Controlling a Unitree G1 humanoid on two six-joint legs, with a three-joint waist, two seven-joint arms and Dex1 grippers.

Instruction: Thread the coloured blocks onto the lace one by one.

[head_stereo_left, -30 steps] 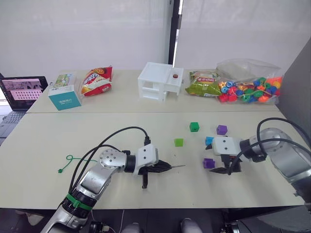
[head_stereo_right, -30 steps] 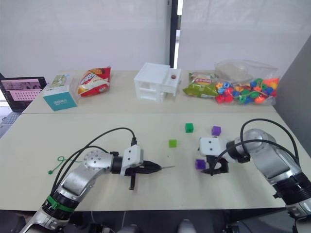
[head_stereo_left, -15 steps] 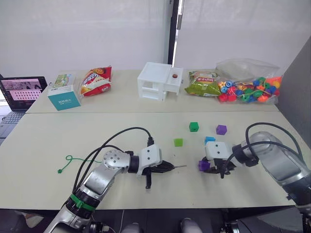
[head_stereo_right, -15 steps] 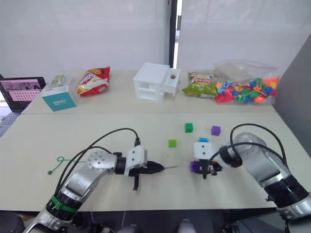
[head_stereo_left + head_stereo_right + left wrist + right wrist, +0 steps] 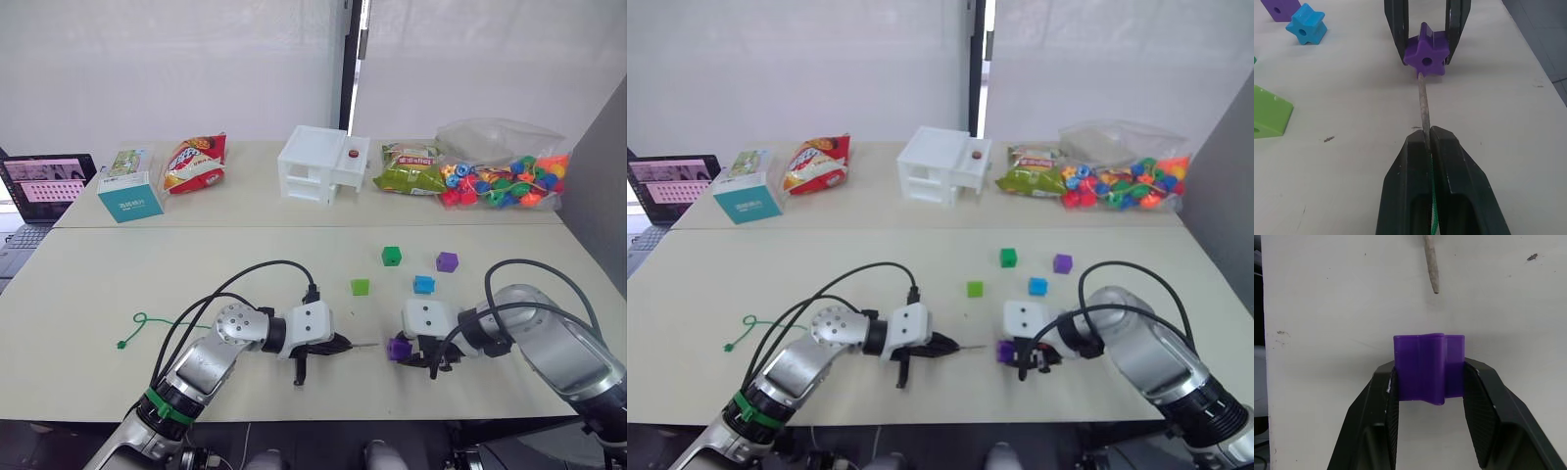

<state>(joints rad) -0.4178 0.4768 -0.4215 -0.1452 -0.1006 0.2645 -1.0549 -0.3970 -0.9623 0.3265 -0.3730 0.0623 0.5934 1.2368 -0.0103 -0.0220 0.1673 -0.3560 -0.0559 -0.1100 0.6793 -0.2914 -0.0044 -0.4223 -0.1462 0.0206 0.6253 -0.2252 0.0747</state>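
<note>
My left gripper point(image 5: 338, 345) is shut on the lace point(image 5: 1422, 105) just behind its stiff grey tip. The green cord trails left over the table point(image 5: 147, 323). My right gripper point(image 5: 1429, 377) is shut on a purple block point(image 5: 1427, 364) and holds it just above the table, facing the tip. The tip point(image 5: 1431, 264) points at the block's hole point(image 5: 1426, 61) from a short gap away. A light green block point(image 5: 361, 287), a dark green one point(image 5: 391, 256), a blue one point(image 5: 423, 284) and a second purple one point(image 5: 447, 261) lie loose behind the grippers.
On the far table are a clear bag of mixed beads point(image 5: 500, 181), a white box shelf point(image 5: 321, 164), two snack bags point(image 5: 196, 162) point(image 5: 407, 168), a teal box point(image 5: 130, 201) and a laptop point(image 5: 44, 186). Black cables loop over both arms.
My right gripper has shut on the purple block and carried it left toward the lace tip. My left gripper has moved a little to the right with the lace.
</note>
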